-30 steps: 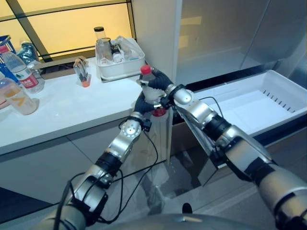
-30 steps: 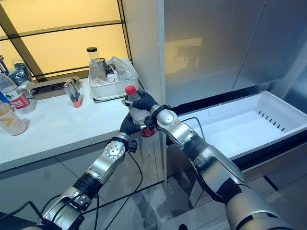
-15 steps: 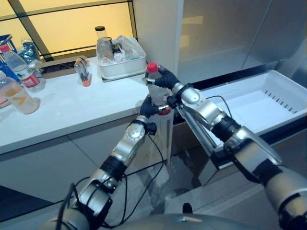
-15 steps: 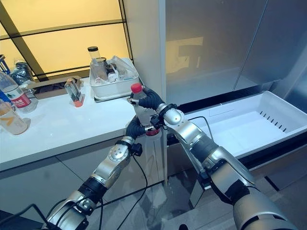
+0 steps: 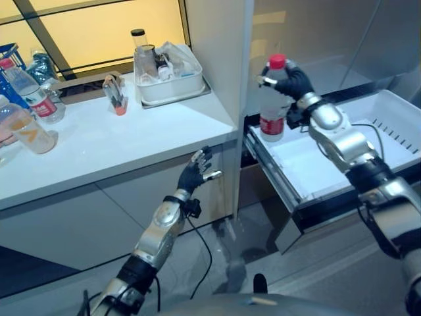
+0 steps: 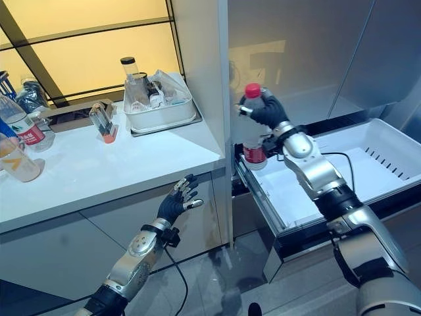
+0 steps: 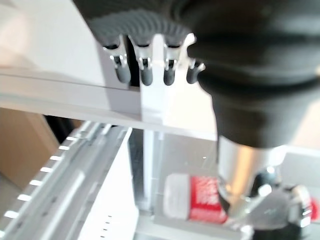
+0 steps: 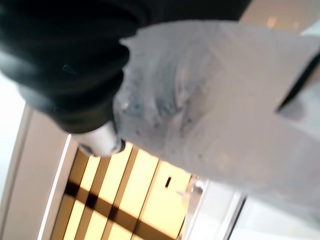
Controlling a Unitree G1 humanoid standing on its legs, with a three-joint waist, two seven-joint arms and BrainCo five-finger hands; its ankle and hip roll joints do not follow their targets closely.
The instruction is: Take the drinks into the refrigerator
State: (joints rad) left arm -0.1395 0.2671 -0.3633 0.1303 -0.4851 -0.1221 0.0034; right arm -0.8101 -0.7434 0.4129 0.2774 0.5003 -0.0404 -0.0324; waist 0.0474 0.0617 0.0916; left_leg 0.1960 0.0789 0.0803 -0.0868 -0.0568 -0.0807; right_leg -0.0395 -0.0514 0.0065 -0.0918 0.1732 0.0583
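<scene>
Right hand [image 6: 268, 110] is up in front of the refrigerator [image 6: 296, 46], fingers curled round the upper part of a clear bottle [image 6: 250, 128] with a red cap and red label. Bottle upright, held in the air above the far left corner of the open white drawer [image 6: 355, 164], its base just over the drawer's rim and not resting on anything. Own wrist view of that hand: the clear bottle body [image 8: 210, 105] pressed close against the dark cover, fingers wrapped on it.

Left hand [image 5: 196, 172] low, in front of the cabinet face under the white counter [image 5: 118, 141], well apart from the bottle. Fingers spread and fairly straight, nothing held; tips close to the cabinet front, contact cannot be told. Left wrist view shows the same: fingers [image 7: 146, 70] loose in a row, and past them the red-labelled bottle [image 7: 192, 202] with the other hand on it.

On the counter, far end near the refrigerator's side wall: white tray [image 5: 172, 89] holding a jar with a black lid and crumpled clear plastic. Just beside the tray, a small clear container [image 5: 114, 92] with an orange base. At the counter's left edge: a bottle with a red cap and red label [image 5: 31, 92], and nearer, a clear bottle with orange print [image 5: 23, 128]. Drawer interior bare white, row of slots along its far right wall.
</scene>
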